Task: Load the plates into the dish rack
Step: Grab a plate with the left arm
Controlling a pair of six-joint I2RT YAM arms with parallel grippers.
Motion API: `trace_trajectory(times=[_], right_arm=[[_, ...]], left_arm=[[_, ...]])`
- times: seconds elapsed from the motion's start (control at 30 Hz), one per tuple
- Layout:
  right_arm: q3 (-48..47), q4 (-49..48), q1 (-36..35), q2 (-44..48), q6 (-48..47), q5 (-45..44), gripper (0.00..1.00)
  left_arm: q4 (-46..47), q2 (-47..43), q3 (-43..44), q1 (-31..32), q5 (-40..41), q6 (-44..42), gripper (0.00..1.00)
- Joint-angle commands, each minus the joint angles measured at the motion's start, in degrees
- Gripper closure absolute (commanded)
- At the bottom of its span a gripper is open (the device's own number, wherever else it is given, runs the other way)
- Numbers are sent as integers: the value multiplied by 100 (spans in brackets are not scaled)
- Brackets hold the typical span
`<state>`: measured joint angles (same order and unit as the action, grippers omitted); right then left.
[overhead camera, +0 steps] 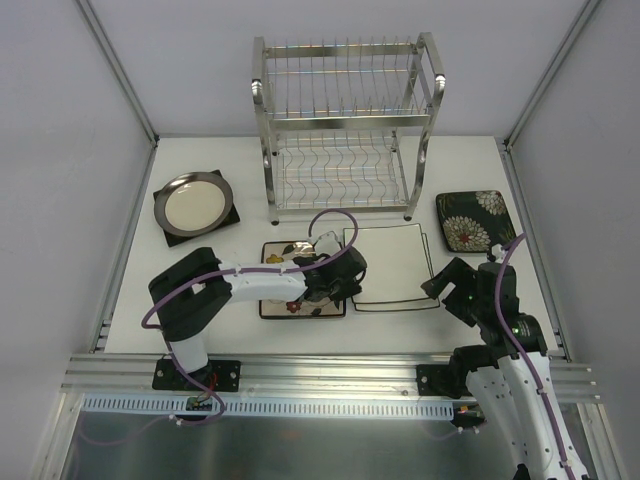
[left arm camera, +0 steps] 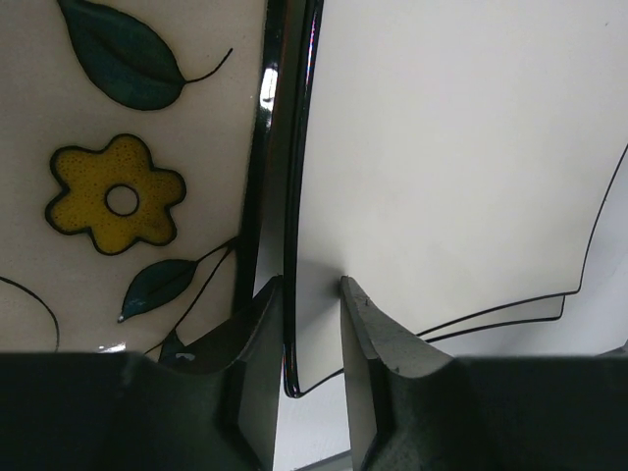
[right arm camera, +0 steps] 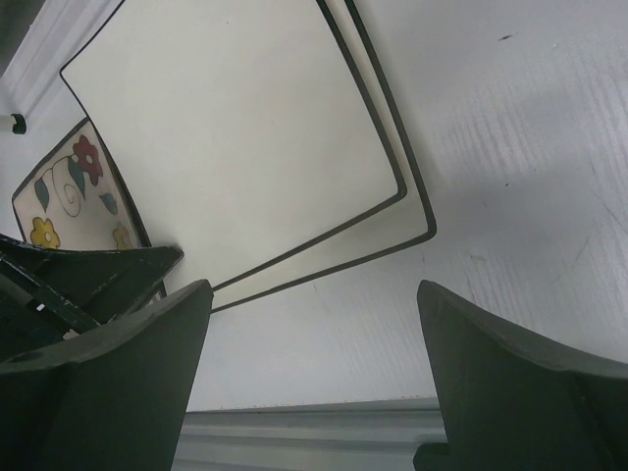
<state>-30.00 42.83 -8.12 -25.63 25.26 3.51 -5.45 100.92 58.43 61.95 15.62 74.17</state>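
Observation:
The chrome dish rack (overhead camera: 345, 130) stands at the back of the table. In front of it a white plate (overhead camera: 390, 265) (left arm camera: 442, 147) (right arm camera: 235, 128) lies on a second white plate (right arm camera: 417, 211). My left gripper (overhead camera: 345, 275) (left arm camera: 312, 283) has its jaws closed narrow round the top white plate's dark left rim. Beside it, under that arm, lies a cream plate with colourful flowers (overhead camera: 300, 308) (left arm camera: 118, 196) (right arm camera: 69, 196). My right gripper (overhead camera: 437, 283) (right arm camera: 314, 285) hangs open and empty over the table by the white plates' near right corner.
A dark plate with white flowers (overhead camera: 475, 220) lies at the right. A round cream plate (overhead camera: 193, 202) rests on a dark square one (overhead camera: 168, 236) at the left. The aluminium rail (overhead camera: 320, 372) runs along the near table edge.

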Motion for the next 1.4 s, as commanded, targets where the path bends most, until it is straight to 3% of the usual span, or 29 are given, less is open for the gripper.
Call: trace_trajectory(times=[0.0,0.43,0.53,0.67,1.37], right_arm=[[-243,15,-14,67,-29,88,10],[-173,-126,-14,58,-73,273,10],[-138,-169,-14,67,-65,370,10],[-59,-327,-14,84,111,501,9],[687,-802,12,286,1508,1020,10]], left_arm=[[123,-204,-34,54,301,1,76],[97,-758,-306,54,425,-78,83],[88,-890,-324,54,398,-113,87],[88,-1109,-280,54,398,-175,100],[97,-1778,-52,10,152,379,100]])
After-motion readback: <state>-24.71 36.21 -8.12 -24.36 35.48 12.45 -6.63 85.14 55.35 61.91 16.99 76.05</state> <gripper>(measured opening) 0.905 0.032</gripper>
